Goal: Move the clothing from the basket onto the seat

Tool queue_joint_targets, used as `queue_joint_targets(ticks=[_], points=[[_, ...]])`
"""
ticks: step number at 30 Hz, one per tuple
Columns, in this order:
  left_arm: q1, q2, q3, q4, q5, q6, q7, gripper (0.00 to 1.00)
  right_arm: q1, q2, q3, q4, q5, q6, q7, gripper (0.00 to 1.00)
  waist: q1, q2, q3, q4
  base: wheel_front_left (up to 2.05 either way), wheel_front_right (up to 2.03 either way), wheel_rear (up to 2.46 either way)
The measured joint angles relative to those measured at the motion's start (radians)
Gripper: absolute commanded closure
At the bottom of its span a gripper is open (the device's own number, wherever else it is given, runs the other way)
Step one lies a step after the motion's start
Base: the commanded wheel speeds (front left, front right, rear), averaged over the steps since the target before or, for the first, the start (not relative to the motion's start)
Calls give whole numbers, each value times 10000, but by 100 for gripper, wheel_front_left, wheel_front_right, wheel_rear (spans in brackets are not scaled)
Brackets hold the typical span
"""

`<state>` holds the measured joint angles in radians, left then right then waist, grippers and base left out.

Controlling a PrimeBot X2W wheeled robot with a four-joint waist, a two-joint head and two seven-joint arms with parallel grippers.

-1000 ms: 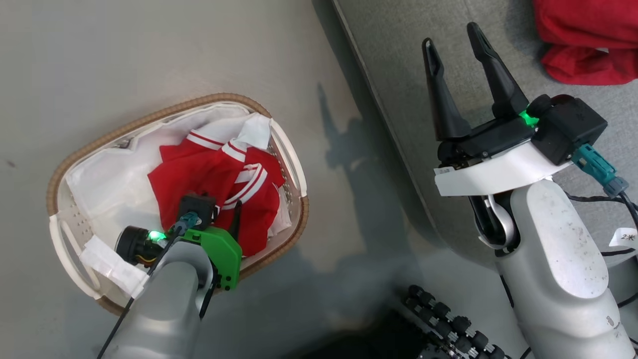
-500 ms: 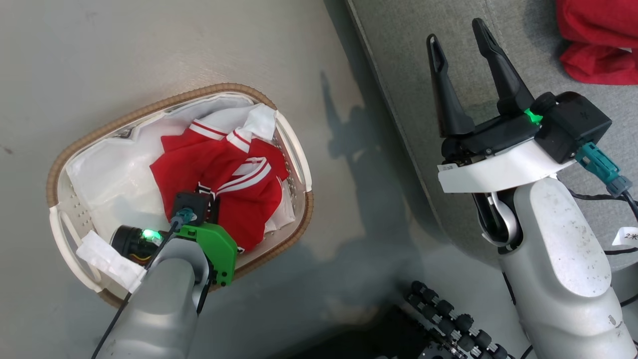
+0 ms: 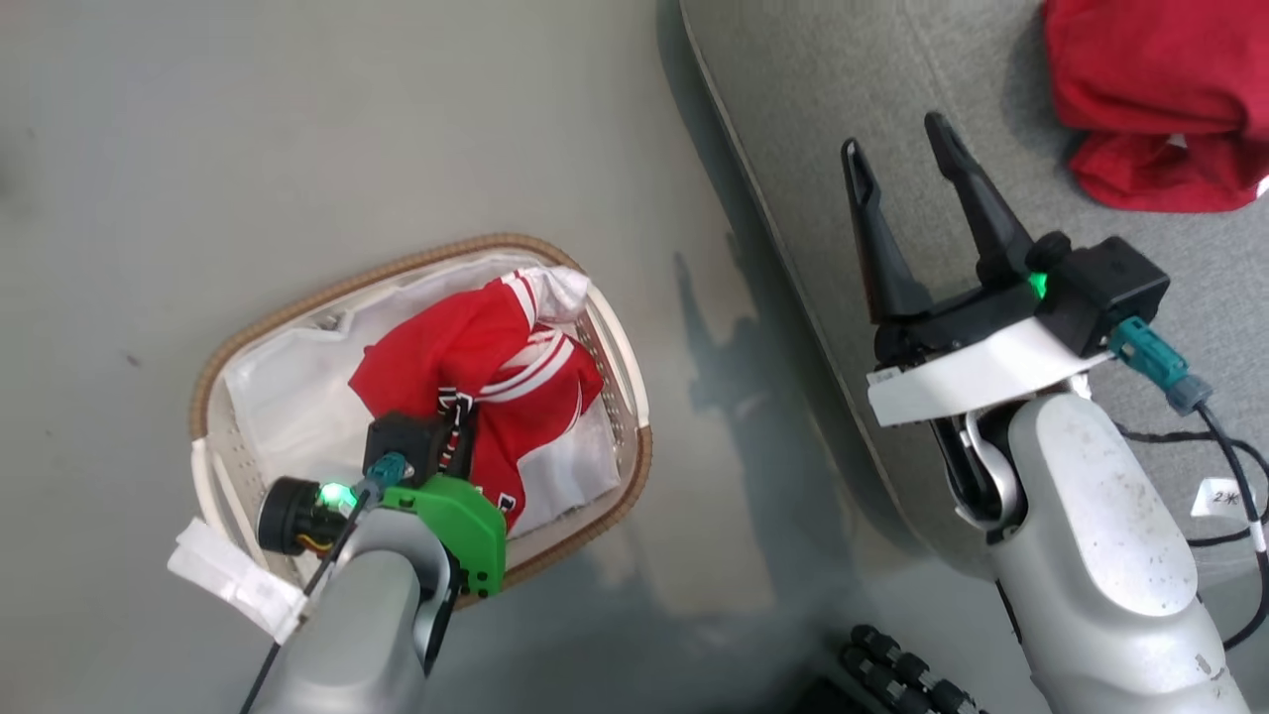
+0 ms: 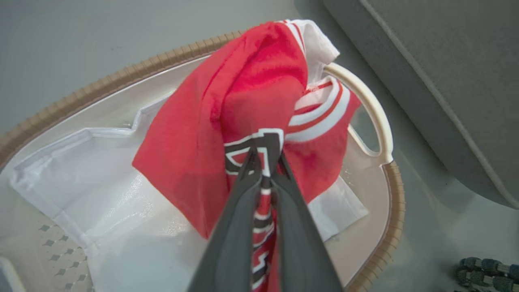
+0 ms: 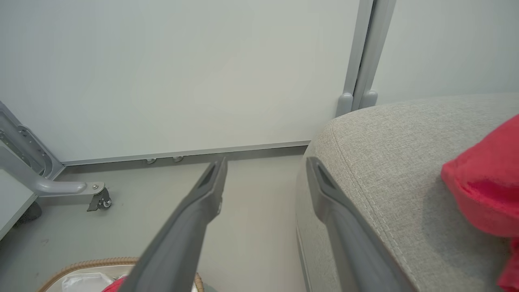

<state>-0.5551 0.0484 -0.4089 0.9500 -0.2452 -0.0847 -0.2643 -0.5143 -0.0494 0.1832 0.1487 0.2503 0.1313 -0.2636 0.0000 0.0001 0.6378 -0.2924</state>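
**Grip.** The left gripper [image 4: 263,159] is closed on the clothing [image 4: 247,89]. Its jaws are pinched together on a narrow fold that bears dark lettering. The right gripper [image 3: 895,139] is held over the edge of the seat [image 3: 843,69], jaws apart and empty.

**Position.** The clothing is gathered into a peak at the left fingertips. Its lower folds lie on the white liner [image 4: 81,174], inside the basket [image 4: 121,75]. A second red garment [image 3: 1150,109] lies on the seat, well apart from the right gripper.

**Risks, as judged.**
- Only a thin fold is held, so the cloth could be pulled free by its own hanging weight and dropped on the floor [image 3: 297,119] between basket and seat.
- The striped hem lies against the side handle [image 4: 373,113]. If it is snagged there, the basket could be dragged or tipped.
- No liner is caught in the pinch. If it were, the liner would be lifted out too.
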Motion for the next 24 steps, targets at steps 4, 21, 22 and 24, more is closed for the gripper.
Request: queue_joint_targets(ticks=[4, 21, 22, 24], points=[[654, 6, -69, -700, -291, 58, 2, 100, 424, 0, -92, 299, -117, 0, 0, 0, 0, 0, -734, 201, 0, 0, 0], [2303, 12, 270, -4230, -573, 314, 2, 100, 2128, 4, -591, 970, -439, 0, 0, 0, 0, -1, -3490, 1491, 0, 0, 0], [2334, 12, 326, -4439, -573, 320, 2, 100, 2217, 2, -591, 1043, -439, 0, 0, 0, 0, -1, -3631, 1563, 0, 0, 0], [2411, 6, 416, -4807, -556, 320, 2, 100, 2359, 4, -577, 1139, -439, 0, 0, 0, 0, 0, -3885, 1681, 0, 0, 0]])
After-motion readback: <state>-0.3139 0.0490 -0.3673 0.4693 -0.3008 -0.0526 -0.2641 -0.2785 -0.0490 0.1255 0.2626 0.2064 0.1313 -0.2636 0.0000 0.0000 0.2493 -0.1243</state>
